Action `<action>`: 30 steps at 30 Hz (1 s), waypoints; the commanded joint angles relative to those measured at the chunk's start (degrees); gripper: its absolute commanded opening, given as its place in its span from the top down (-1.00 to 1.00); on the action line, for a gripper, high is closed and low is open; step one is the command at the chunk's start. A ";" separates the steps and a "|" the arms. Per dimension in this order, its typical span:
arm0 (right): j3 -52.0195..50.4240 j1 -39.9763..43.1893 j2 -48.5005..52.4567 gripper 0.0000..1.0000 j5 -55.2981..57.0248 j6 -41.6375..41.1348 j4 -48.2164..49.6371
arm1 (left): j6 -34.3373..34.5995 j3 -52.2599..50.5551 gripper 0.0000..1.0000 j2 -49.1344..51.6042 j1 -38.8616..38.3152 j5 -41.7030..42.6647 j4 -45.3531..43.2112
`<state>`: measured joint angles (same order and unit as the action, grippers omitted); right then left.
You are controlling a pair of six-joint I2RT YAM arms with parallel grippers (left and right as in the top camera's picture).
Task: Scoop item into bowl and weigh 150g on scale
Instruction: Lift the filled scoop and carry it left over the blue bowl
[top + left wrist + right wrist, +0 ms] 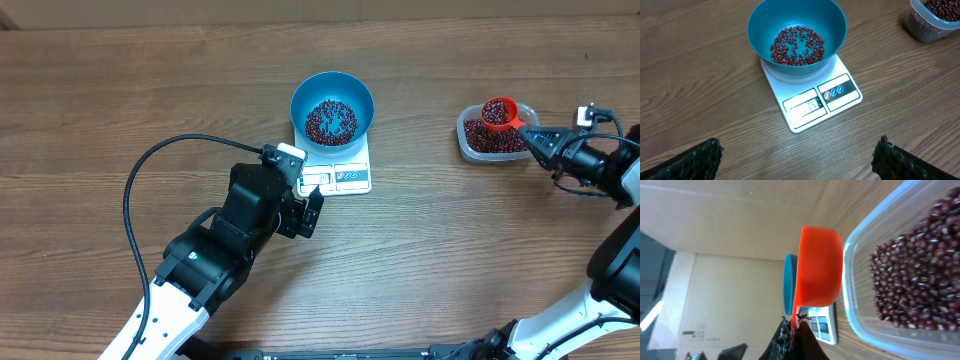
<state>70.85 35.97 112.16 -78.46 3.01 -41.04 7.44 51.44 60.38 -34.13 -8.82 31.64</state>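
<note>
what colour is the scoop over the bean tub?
Bright orange-red, plain, no pattern. The scoop shows best in the right wrist view.

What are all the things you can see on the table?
table: one, brown wood, under everything
scale: one, white, middle of the table
bowl: one, blue, standing on the scale
tub: one, clear plastic, on the table to the right of the scale
scoop: one, orange-red, held above the tub
beans: too many to count, dark red, a heap in the bowl, more in the tub and the scoop
cable: one, black, looping over the table on the left
left claw: one, black, open, by the scale's display end
right claw: one, black, shut on the scoop's handle
</note>
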 commanded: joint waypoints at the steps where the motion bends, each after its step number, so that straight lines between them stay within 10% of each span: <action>1: -0.37 0.00 0.76 0.93 -5.01 0.48 -0.17 | -0.83 -0.17 -0.99 -0.94 -0.13 -0.57 -0.42; 30: -0.26 -22.27 -1.49 0.93 -5.62 -0.02 3.17 | -0.83 0.15 -0.99 -0.94 -0.13 -0.55 -0.63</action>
<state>70.85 15.09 112.14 -82.30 2.96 -38.37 7.44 51.44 60.38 -34.13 -8.82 31.27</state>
